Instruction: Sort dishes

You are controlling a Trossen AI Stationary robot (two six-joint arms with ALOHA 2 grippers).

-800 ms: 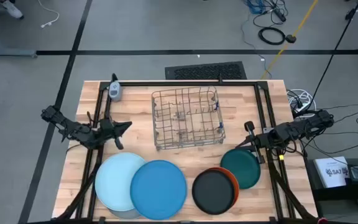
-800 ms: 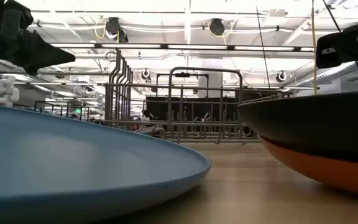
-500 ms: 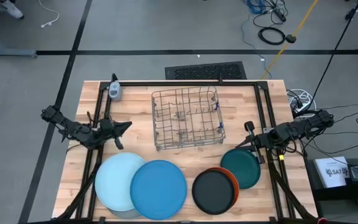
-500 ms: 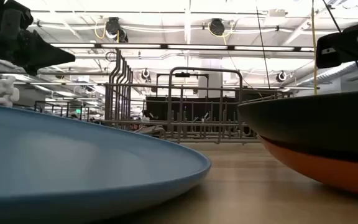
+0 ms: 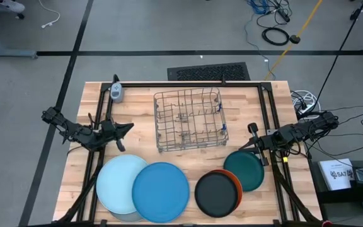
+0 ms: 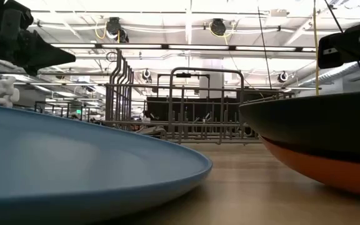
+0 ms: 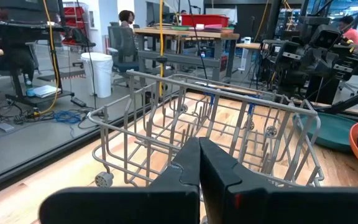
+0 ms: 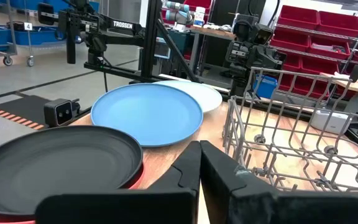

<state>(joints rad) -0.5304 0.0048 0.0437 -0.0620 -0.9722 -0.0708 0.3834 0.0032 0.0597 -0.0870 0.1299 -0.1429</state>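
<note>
A mid-blue plate (image 5: pixel 161 192) lies partly over a pale blue plate (image 5: pixel 117 183) at the table's near left. A black plate (image 5: pixel 215 193) sits on an orange plate (image 5: pixel 235 183) at the near right, overlapping a dark teal plate (image 5: pixel 245 169). My left gripper (image 5: pixel 130 128) is shut and empty, left of the grey wire rack (image 5: pixel 189 120). My right gripper (image 5: pixel 251 145) is shut and empty, right of the rack, above the teal plate's far edge.
The wire dish rack stands at the table's middle far part. A small white and grey device (image 5: pixel 116 91) lies at the far left corner. Black frame rails (image 5: pixel 188 84) run along the far and side edges. Bare wood shows between rack and plates.
</note>
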